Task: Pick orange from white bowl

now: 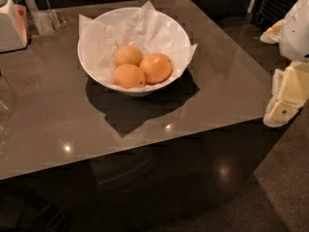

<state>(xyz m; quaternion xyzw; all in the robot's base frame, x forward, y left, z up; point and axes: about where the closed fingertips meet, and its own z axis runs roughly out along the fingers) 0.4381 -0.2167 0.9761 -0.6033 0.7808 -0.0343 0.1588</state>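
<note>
The white bowl (96,71) stands on the grey-brown table, lined with crumpled white paper whose corners stick out over the rim. Three round fruits lie in it. The orange (156,67) is the largest and reddest and lies at the right of the group. Two smaller, yellower fruits lie at the back left (128,55) and front left (129,76), touching it. My gripper (285,100) shows as a cream-white part at the right edge of the view, beyond the table's right edge, well apart from the bowl and higher than its rim.
A white appliance (12,25) and a clear container (46,16) stand at the table's back left corner. The table's front edge (145,141) drops to a dark floor. More of the white arm (297,28) fills the upper right.
</note>
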